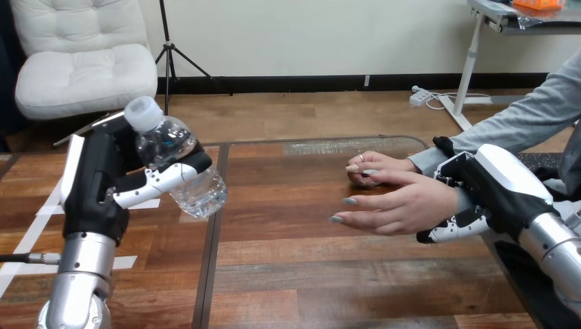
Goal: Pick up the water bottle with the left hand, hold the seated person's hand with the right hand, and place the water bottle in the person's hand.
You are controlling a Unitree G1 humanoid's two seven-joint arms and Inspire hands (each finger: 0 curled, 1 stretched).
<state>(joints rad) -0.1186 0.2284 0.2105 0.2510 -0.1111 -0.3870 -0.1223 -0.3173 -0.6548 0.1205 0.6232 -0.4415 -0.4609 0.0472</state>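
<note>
Two hands engaged: water bottle [183,168] grasped, tilted, by left hand [101,184]; person's wrist [452,200], well right of water bottle, clasped by right hand [495,186].

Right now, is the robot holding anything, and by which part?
Its left hand holds the water bottle by its upper body, fingers wrapped below the cap. Its right hand clasps the person's wrist.

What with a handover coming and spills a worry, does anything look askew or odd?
Only the water bottle is askew: it leans in the left hand, its cap toward the upper left. The cap is on and I see no spill on the table. Nothing looks damaged.
</note>
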